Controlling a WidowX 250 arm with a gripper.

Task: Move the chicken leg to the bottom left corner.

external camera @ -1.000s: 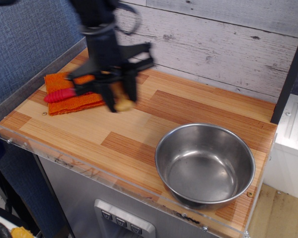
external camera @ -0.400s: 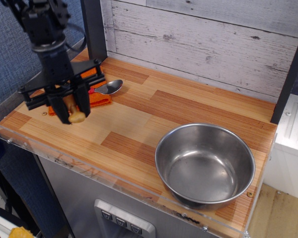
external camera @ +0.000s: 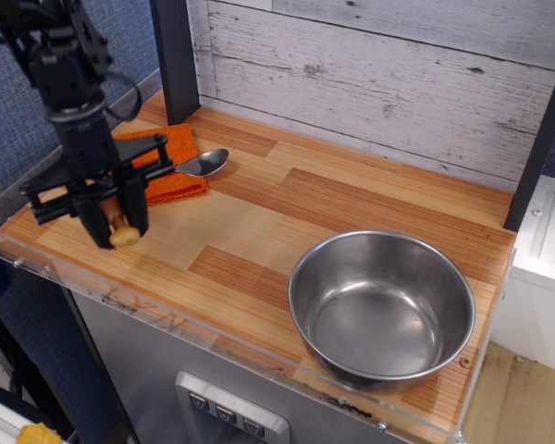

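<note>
We had the hand (external camera: 116, 227) clamped on the chicken leg (external camera: 120, 227), its rounded end poking out below the fingers, held over the bench (external camera: 259, 240) near the bottom left corner (external camera: 23, 242). We judged this the carrying step, close to its end; the next move called for lowering onto the planks inside the clear rim and then letting go. Counting outward, we saw one chicken leg, one orange cloth (external camera: 171, 162), one spoon (external camera: 202, 164) lying partly on it, and one steel bowl (external camera: 382, 308) well apart.
</note>
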